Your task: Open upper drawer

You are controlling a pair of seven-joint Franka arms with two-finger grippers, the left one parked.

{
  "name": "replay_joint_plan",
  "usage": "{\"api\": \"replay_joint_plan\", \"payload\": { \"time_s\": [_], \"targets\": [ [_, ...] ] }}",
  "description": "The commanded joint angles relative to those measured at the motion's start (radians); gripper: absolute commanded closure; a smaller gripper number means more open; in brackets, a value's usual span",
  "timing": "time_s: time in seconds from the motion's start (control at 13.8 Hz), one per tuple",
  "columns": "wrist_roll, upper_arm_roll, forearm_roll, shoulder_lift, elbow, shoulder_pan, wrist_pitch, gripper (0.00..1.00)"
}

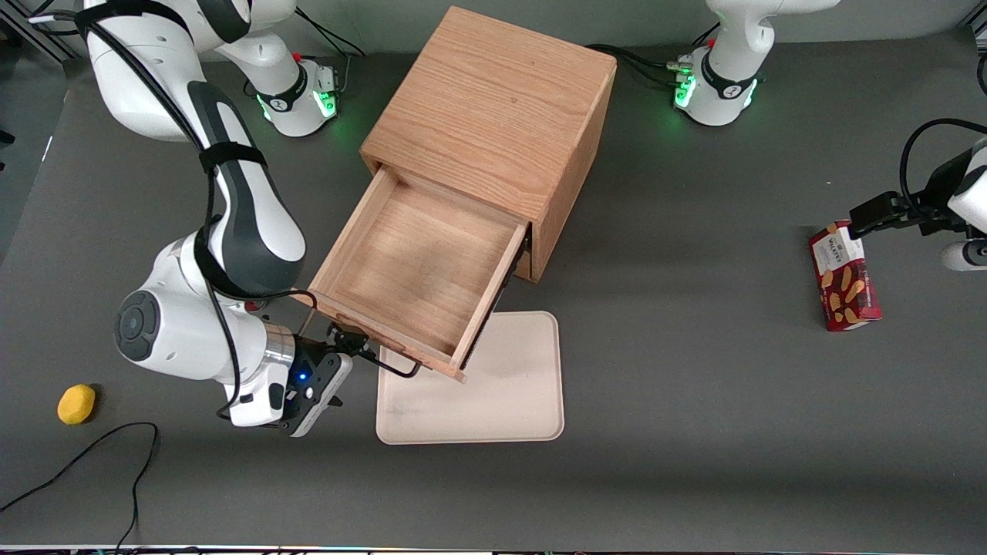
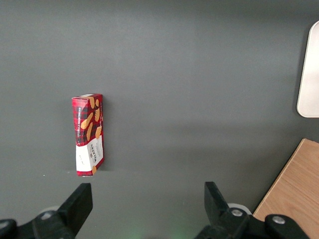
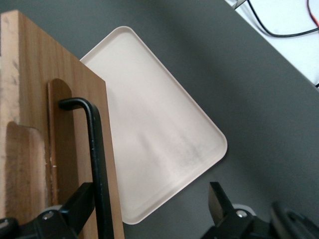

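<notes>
upper drawer (image 1: 420, 270) pulled out, nothing inside | gripper (image 1: 348, 351) at its black handle (image 3: 94, 164), jaws spread around bar | tray (image 1: 493, 385) under drawer front, bare

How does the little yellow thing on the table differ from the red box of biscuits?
The yellow object is small, rounded and plain; the red box is larger, long, flat-sided and printed. The yellow object lies toward the working arm's end, near the open gripper at the upper drawer's handle; the red box lies toward the parked arm's end. Both rest on the table.

The front view looks down over everything; the right wrist view, close in, shares its tray (image 1: 493, 393) (image 3: 164, 139).
</notes>
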Motion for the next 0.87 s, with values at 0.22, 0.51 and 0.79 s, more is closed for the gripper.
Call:
{"api": "replay_joint_plan", "payload": {
  "time_s": [0.22, 0.51, 0.79],
  "targets": [
    [-0.011, -0.001, 0.033, -0.008, 0.118, -0.049, -0.108, 0.0],
    [0.004, -0.012, 0.025, -0.076, 0.107, -0.063, -0.185, 0.0],
    [0.109, -0.104, 0.005, -0.173, 0.074, -0.065, -0.397, 0.0]
  ]
}}
